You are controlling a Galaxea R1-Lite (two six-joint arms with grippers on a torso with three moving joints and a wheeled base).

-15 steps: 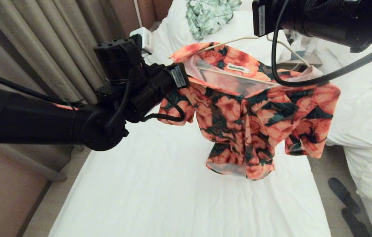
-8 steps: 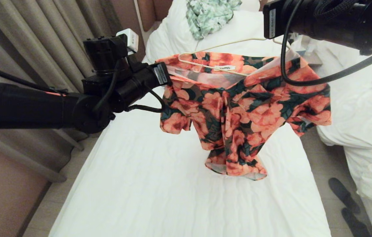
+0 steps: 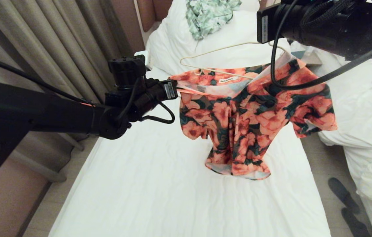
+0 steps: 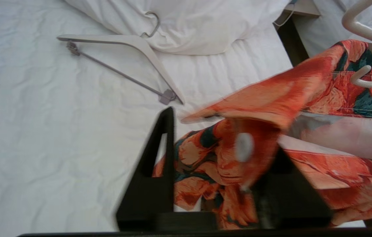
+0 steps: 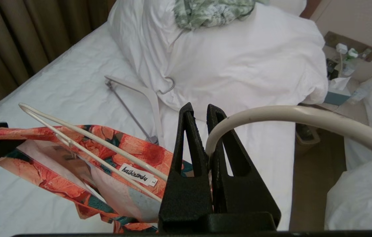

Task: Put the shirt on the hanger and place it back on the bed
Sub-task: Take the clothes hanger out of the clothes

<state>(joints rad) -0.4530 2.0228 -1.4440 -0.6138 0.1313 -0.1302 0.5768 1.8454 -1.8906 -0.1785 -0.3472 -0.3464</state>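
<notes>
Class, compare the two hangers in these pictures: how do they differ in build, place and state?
The wire hanger is thin all over; the thicker hanger has broad arms and a grey crossbar. The wire hanger hangs in the air, clamped by the right gripper, carrying the shirt; the thicker hanger lies bare on the bed. Both are pale.

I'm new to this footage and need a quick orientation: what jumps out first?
A bright orange flowered shirt hangs in the air over the white bed, partly draped on a thin cream hanger. The right claw is clamped on the hanger's wire, while the left claw is at the shirt's shoulder. A pale green garment lies on the pillow behind.
</notes>
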